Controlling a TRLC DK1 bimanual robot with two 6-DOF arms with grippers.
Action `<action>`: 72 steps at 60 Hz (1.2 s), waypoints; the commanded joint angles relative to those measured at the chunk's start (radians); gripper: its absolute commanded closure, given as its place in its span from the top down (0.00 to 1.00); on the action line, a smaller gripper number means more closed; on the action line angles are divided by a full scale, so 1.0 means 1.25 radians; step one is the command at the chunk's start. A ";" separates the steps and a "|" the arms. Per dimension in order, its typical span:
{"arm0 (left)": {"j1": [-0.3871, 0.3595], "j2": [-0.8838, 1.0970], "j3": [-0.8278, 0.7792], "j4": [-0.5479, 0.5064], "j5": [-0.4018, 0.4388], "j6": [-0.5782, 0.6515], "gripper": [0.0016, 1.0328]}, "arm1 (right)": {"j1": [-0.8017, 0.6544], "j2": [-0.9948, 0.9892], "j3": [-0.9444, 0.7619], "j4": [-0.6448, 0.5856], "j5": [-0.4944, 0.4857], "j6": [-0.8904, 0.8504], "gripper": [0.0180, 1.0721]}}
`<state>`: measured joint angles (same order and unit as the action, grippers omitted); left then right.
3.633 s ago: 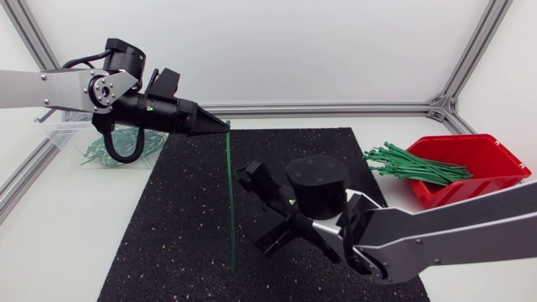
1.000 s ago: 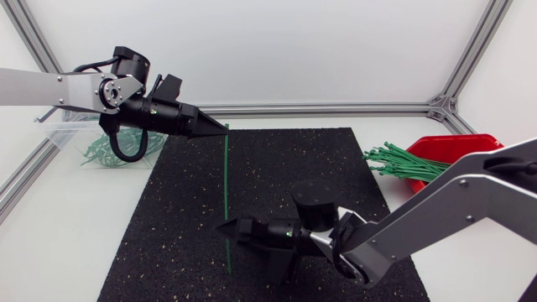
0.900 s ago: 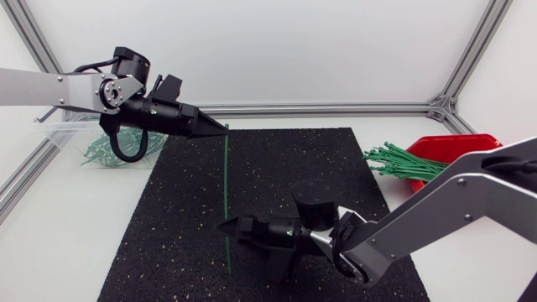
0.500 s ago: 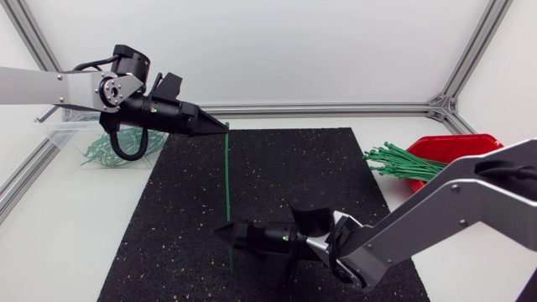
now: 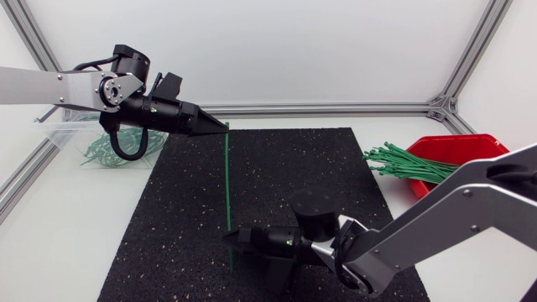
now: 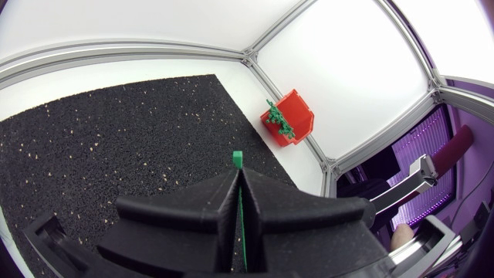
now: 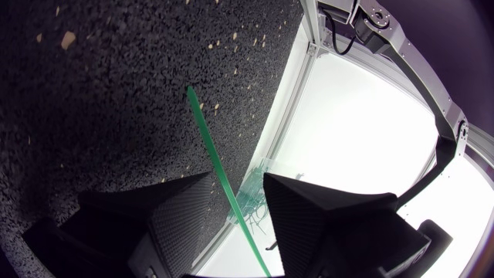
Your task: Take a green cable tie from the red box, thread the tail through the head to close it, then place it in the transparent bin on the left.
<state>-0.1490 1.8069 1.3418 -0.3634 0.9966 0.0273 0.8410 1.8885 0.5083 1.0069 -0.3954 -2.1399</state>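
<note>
Green cable tie [image 5: 227,176], tan-speckled black mat [image 5: 168,226], red box [image 5: 491,144], transparent bin [image 5: 54,132], white table [image 5: 50,239]

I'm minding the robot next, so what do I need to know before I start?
The left gripper has its jaws shut on the head end of the cable tie, near the far edge of the black mat.
The right gripper has its jaws open around the tail end, not pinching it.
The tie runs straight between them, not looped.
Done: one tie is out of the red box, which holds more.
Left: thread tail through head, then put it in the transparent bin, which already holds ties.
</note>
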 commanded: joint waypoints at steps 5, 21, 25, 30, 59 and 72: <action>-0.004 0.015 0.021 -0.008 0.007 0.011 0.03 | 0.017 -0.014 -0.020 0.008 0.002 -0.004 0.38; -0.001 0.011 0.019 -0.008 0.007 0.011 0.03 | 0.037 -0.012 -0.020 0.007 0.010 -0.005 0.26; -0.001 0.011 0.019 -0.008 0.007 0.011 0.03 | 0.040 -0.014 -0.021 0.007 0.010 -0.005 0.23; -0.001 0.011 0.020 -0.009 0.007 0.011 0.03 | 0.048 -0.020 -0.024 0.007 0.008 -0.006 0.18; -0.001 0.011 0.014 -0.009 0.007 0.017 0.03 | 0.049 -0.038 -0.004 0.000 0.032 -0.007 0.05; 0.003 -0.004 -0.005 -0.009 0.007 0.033 0.03 | 0.046 -0.080 0.011 -0.018 0.076 0.091 0.05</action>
<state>-0.1486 1.8069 1.3418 -0.3634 0.9966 0.0406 0.9016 1.8221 0.5026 0.9947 -0.3241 -2.0773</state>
